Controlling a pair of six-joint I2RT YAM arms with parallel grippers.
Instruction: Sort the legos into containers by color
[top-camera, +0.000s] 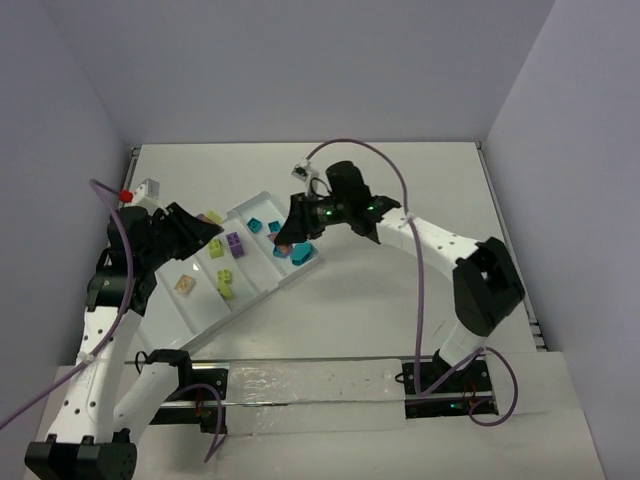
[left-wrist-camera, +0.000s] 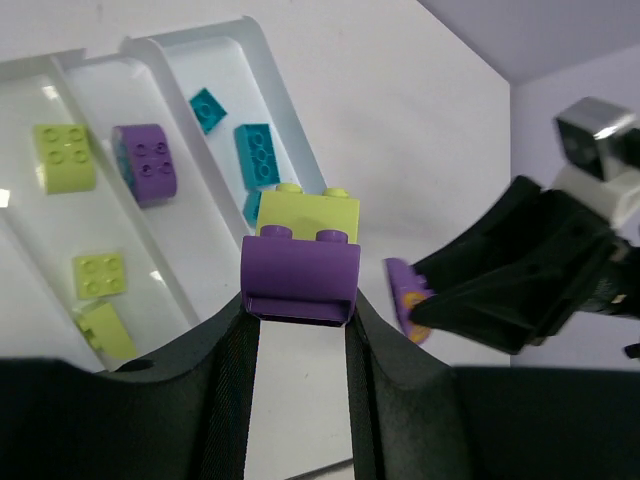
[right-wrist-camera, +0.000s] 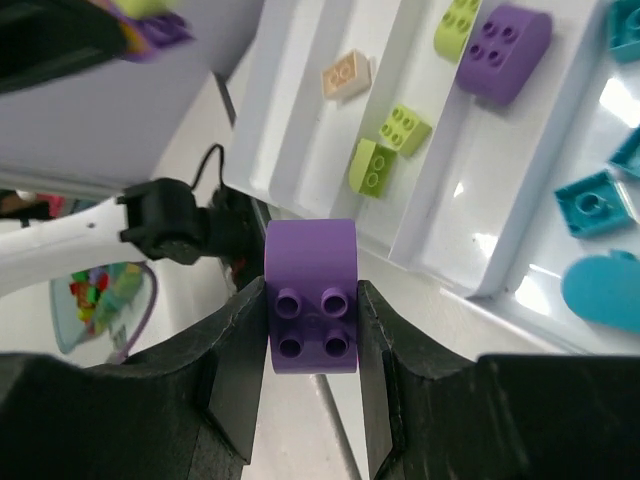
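My left claw (left-wrist-camera: 298, 325) clamps a glossy purple curved brick (left-wrist-camera: 300, 275) joined to a lime studded brick (left-wrist-camera: 308, 212). My right claw (right-wrist-camera: 312, 335) pinches a second purple curved brick (right-wrist-camera: 310, 300). Ridged white translucent tray (right-wrist-camera: 292, 130), matte worktop (top-camera: 400, 295).

The white tray (top-camera: 262, 296) lies slantwise, split by ridges into five long compartments. One end compartment is empty, the second holds a beige brick (right-wrist-camera: 346, 74), the next lime-green bricks (left-wrist-camera: 65, 157), the fourth a purple rounded brick (left-wrist-camera: 148, 162), and the last teal bricks (left-wrist-camera: 260, 153). Off the tray, the left gripper (left-wrist-camera: 300, 312) pinches a purple brick (left-wrist-camera: 300, 275) topped by a lime-green brick (left-wrist-camera: 308, 214). The right gripper (right-wrist-camera: 311, 300) pinches a purple four-stud brick (right-wrist-camera: 311, 285).
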